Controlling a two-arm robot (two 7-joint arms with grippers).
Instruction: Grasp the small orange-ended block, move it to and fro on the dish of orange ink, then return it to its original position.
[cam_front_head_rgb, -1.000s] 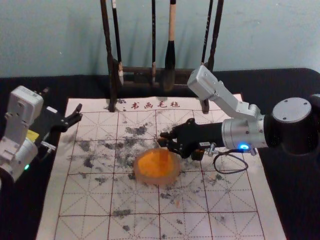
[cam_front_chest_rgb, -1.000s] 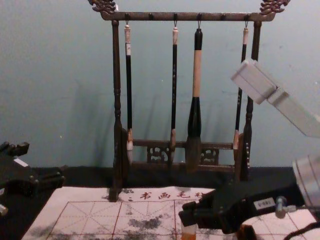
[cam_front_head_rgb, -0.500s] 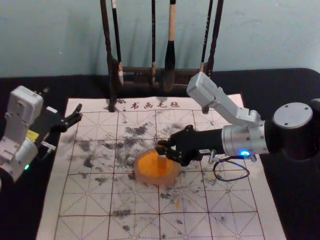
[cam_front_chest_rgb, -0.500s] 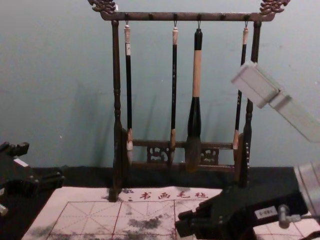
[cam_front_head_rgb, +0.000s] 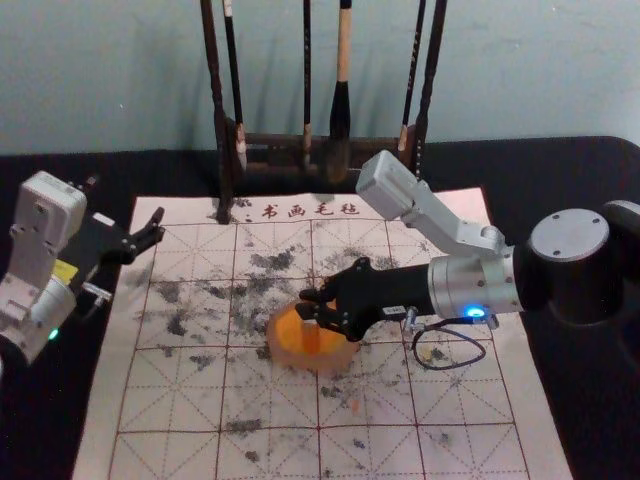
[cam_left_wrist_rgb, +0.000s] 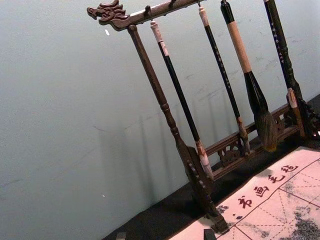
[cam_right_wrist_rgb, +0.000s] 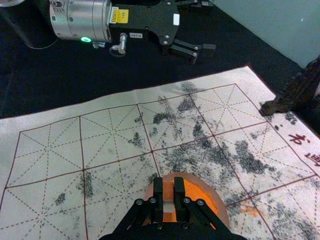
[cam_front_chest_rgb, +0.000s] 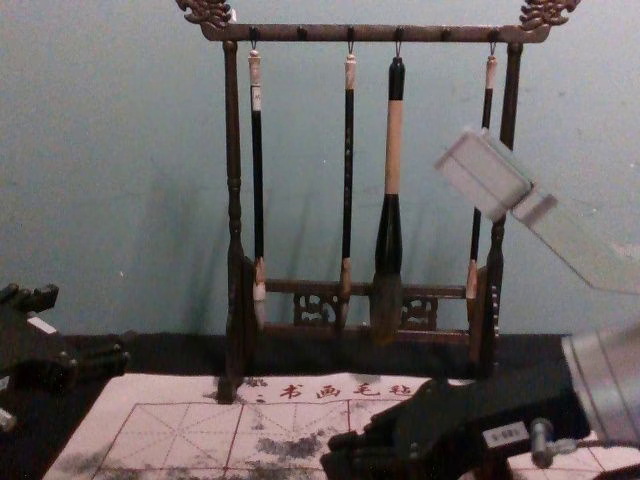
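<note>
In the head view, my right gripper (cam_front_head_rgb: 307, 304) reaches in over the ink dish (cam_front_head_rgb: 283, 354), shut on the small orange-ended block (cam_front_head_rgb: 311, 341). The block hangs down over the orange ink; whether it touches the surface I cannot tell. The right wrist view has the right gripper (cam_right_wrist_rgb: 168, 192) with the pale part of the block (cam_right_wrist_rgb: 168, 207) between its fingers, in front of the orange ink (cam_right_wrist_rgb: 198, 194). My left gripper (cam_front_head_rgb: 150, 232) is parked at the mat's far left corner, open, its fingertips at the lower edge of the left wrist view (cam_left_wrist_rgb: 165, 235).
The gridded felt mat (cam_front_head_rgb: 180, 400), spotted with black ink, lies under the dish on a black-covered table (cam_front_head_rgb: 560, 165). Behind it stands a dark wooden rack (cam_front_chest_rgb: 236, 200) with several brushes hanging, including a thick one (cam_front_chest_rgb: 390, 225). One rack foot rests on the mat's far edge.
My right gripper has moved left and slightly nearer the robot, carrying the block from the dish's right part towards its middle. The left arm has stayed still.
</note>
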